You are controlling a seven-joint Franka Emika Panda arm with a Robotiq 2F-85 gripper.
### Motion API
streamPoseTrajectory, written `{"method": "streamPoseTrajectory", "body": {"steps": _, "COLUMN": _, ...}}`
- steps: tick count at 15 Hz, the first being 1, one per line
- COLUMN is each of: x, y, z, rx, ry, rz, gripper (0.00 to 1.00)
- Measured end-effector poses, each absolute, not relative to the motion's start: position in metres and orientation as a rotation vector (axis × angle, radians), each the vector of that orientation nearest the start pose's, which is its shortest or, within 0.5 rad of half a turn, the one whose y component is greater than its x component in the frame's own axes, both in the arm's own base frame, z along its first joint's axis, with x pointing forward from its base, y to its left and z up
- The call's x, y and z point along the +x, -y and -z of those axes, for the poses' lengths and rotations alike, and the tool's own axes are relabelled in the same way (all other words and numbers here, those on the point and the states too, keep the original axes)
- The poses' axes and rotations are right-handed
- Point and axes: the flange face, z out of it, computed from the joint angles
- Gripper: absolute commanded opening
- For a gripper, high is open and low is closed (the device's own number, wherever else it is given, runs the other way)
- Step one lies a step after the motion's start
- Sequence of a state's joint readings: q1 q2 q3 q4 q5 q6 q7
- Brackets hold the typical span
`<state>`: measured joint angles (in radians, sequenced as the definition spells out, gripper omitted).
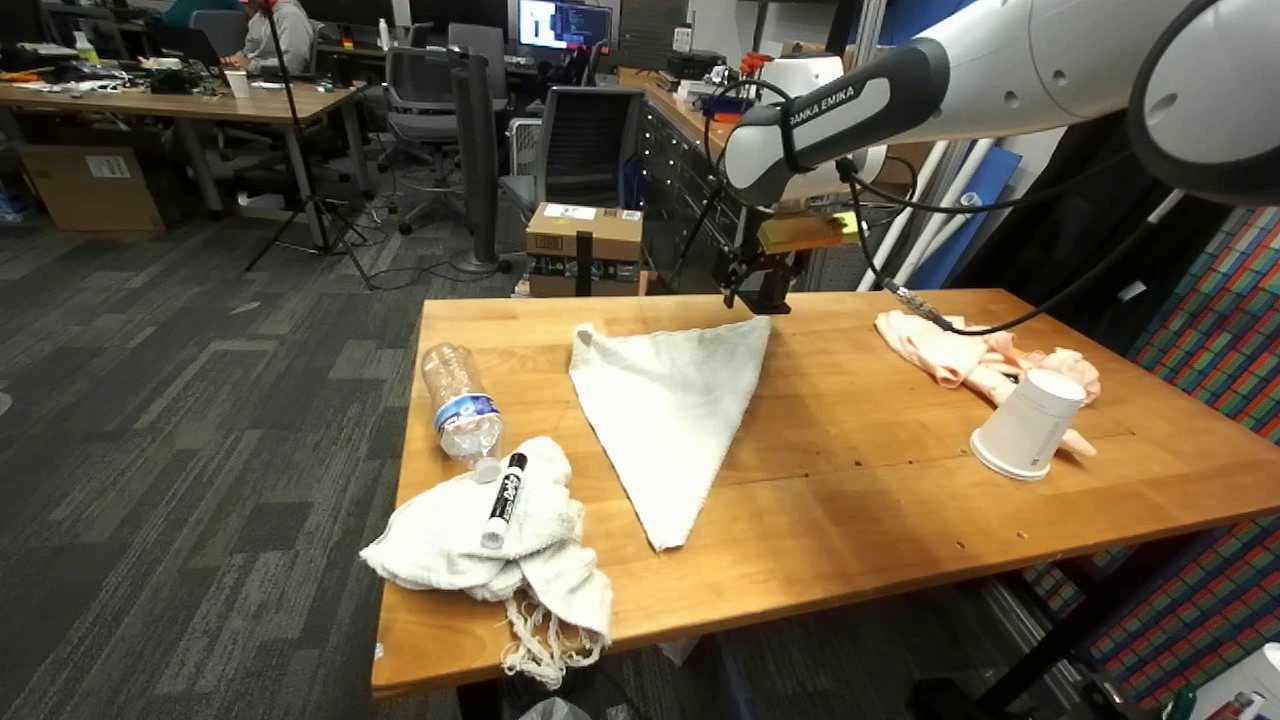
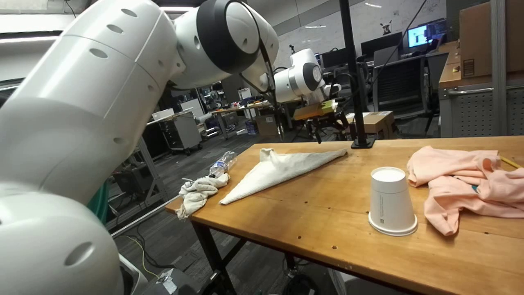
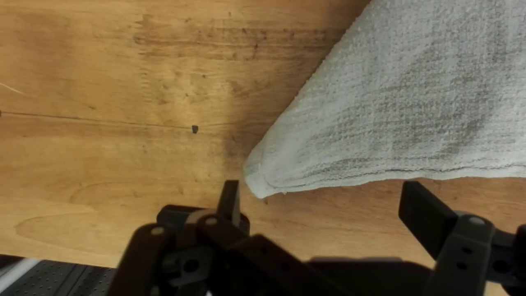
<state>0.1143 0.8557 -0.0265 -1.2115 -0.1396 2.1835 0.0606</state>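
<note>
Bottle of clear plastic lies by a crumpled white cloth bearing a black-and-white marker. Rightward on the wooden surface, a triangular off-white cloth has a corner near the widely parted black pincer; then an upturned white cup beside pink fabric.

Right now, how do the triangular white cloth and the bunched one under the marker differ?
Shape: the triangular cloth is spread mostly flat; the bunched cloth is crumpled in a heap.
Edges: the bunched cloth trails fringe strands; the triangular cloth's visible edges look plain.
Neighbours: a marker lies on the bunched cloth; the open pincer hangs near a corner of the triangular cloth.
Shared: both are off-white fabric on the wooden table.
</note>
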Motion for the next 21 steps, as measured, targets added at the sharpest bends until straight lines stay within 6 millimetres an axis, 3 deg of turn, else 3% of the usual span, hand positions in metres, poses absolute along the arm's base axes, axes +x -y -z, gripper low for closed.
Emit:
{"method": "streamPoseTrajectory", "body": {"steps": 16, "x": 0.764, "y": -0.065, "z": -0.222, "rx": -3.3, "ry": 0.163, "rz": -0.071, "gripper": 1.0}}
{"method": "streamPoseTrajectory", "body": {"steps": 18, "x": 0.765, "y": -0.067, "z": -0.219, "rx": -3.303, "ry": 0.164, "rz": -0.112, "gripper": 0.72}}
{"method": "streamPoseTrajectory", "body": {"steps": 21, "x": 0.766, "y": -0.07, "z": -0.222, "rx": -3.306, "ry": 0.164, "rz": -0.15, "gripper": 0.48}}
